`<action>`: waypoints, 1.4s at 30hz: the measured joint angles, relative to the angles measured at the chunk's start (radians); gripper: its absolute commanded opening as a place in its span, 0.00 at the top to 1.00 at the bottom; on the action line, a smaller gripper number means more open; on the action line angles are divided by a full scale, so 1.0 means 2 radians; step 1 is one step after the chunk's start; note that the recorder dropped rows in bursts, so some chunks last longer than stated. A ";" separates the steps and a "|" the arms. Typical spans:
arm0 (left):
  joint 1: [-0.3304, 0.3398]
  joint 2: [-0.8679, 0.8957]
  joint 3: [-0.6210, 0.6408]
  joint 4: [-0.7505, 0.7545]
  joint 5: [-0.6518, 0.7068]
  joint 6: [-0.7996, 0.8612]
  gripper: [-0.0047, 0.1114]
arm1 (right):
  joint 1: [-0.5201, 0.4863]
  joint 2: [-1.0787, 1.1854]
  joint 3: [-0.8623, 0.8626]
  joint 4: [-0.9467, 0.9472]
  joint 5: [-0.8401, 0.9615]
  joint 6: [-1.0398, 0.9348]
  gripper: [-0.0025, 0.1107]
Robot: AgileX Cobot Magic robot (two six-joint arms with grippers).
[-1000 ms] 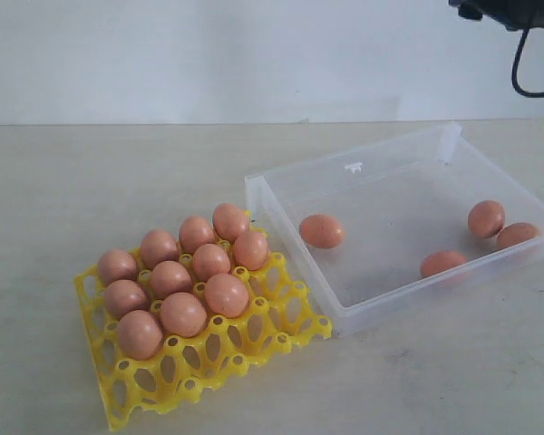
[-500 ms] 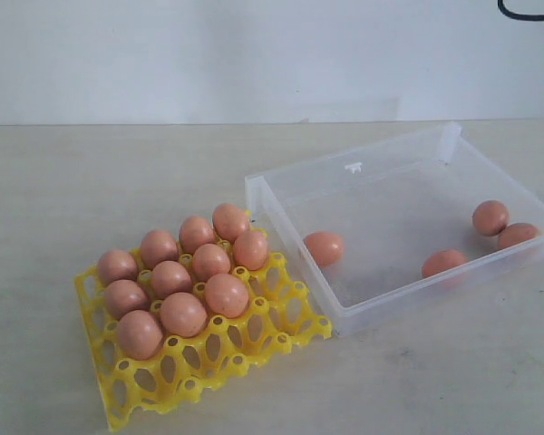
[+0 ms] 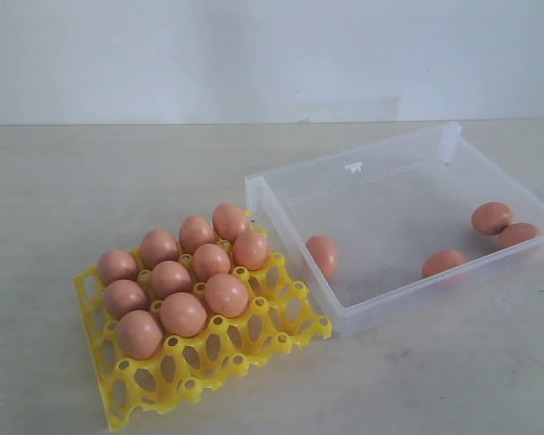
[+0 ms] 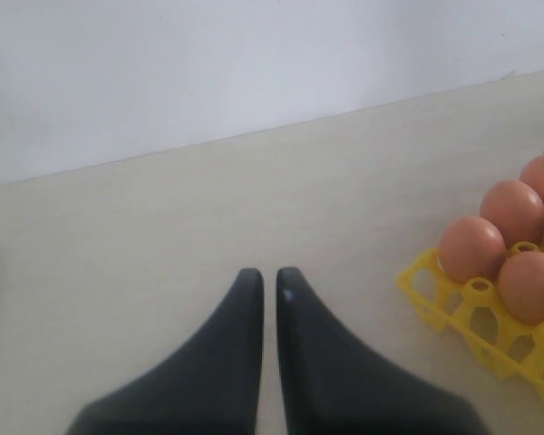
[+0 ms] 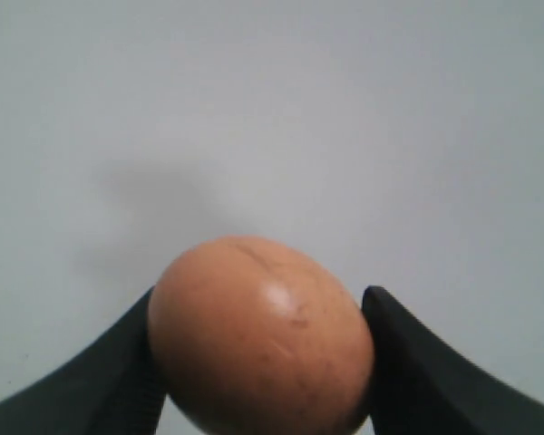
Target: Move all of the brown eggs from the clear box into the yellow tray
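Right gripper (image 5: pixel 260 301) pinching a brown egg (image 5: pixel 261 340) across its middle. It looks smooth, light and brittle, so gentle side pressure only. Left gripper (image 4: pixel 268 276) pressed together, empty, over bare table (image 4: pixel 163 208). Four more eggs (image 3: pixel 323 255) lie in the clear box (image 3: pixel 408 299), right of the exterior view. Yellow tray (image 3: pixel 254 344) sits lower left — front cups open, raised pegs the hazard.

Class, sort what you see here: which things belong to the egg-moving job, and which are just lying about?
Job: smooth brown oval eggs; eleven in the bright yellow plastic lattice tray, four in the shallow clear plastic box, one egg in the right gripper.
Not the job: nothing loose, only the pale table, the white wall, the shut left gripper.
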 measured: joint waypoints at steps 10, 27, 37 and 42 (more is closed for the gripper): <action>0.000 0.000 0.000 0.000 0.000 0.000 0.92 | 0.000 -0.001 -0.111 -0.165 0.134 -0.312 0.98; 0.000 0.000 0.000 0.000 0.000 0.000 0.92 | -0.002 -0.001 -0.115 -0.555 0.079 0.231 0.98; 0.000 0.000 0.000 0.000 0.000 0.000 0.92 | -0.002 -0.001 -0.115 -0.510 0.064 0.454 0.98; 0.000 0.000 0.000 0.000 0.000 0.000 0.92 | -0.002 -0.001 -0.115 -0.467 0.063 0.458 0.98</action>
